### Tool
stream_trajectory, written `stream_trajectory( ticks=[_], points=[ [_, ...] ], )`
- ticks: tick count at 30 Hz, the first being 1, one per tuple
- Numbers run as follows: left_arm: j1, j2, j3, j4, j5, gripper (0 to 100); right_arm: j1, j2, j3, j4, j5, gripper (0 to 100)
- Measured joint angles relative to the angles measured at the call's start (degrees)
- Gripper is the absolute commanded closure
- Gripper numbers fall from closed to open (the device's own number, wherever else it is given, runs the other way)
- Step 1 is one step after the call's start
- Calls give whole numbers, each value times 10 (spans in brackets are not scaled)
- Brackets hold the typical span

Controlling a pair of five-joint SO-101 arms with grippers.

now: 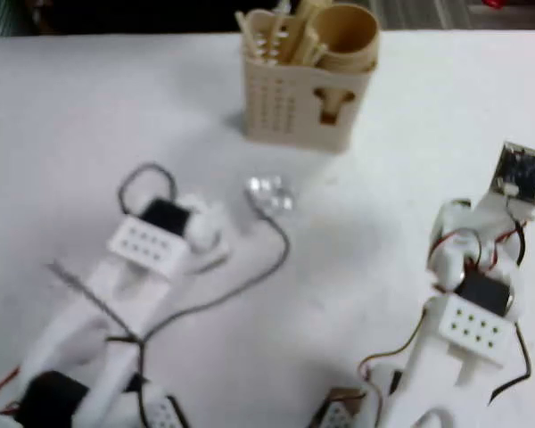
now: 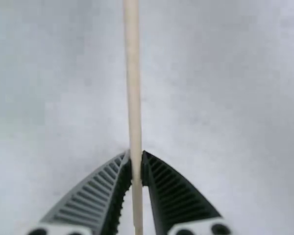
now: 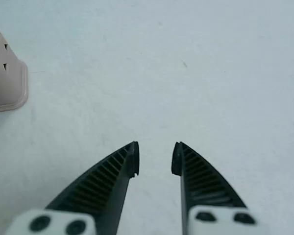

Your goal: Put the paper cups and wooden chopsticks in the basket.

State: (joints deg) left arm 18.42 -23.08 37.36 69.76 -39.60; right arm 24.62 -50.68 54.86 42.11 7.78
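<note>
The left arm's shiny wrist camera is over the white table (image 1: pixel 71 116)

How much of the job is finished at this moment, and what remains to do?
Done: the basket holds paper cups and several wooden chopsticks. In hand: the left gripper is shut on one more chopstick above the table. Left: that chopstick is not yet in the basket. The right gripper is open and empty.
</note>
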Motion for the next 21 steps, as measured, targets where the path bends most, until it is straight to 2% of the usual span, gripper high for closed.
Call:
stream_trajectory(
  ticks=[8, 11, 14, 21],
  points=[
    [-25, 0, -239, 17, 99, 977, 0, 0, 3, 0, 0, 875],
    [-25, 0, -316, -4, 135, 977, 0, 0, 3, 0, 0, 875],
    [-24, 1, -363, -69, 161, 978, 0, 0, 3, 0, 0, 875],
    [4, 98, -436, -297, 173, 978, 0, 0, 12, 0, 0, 872]
  ],
)
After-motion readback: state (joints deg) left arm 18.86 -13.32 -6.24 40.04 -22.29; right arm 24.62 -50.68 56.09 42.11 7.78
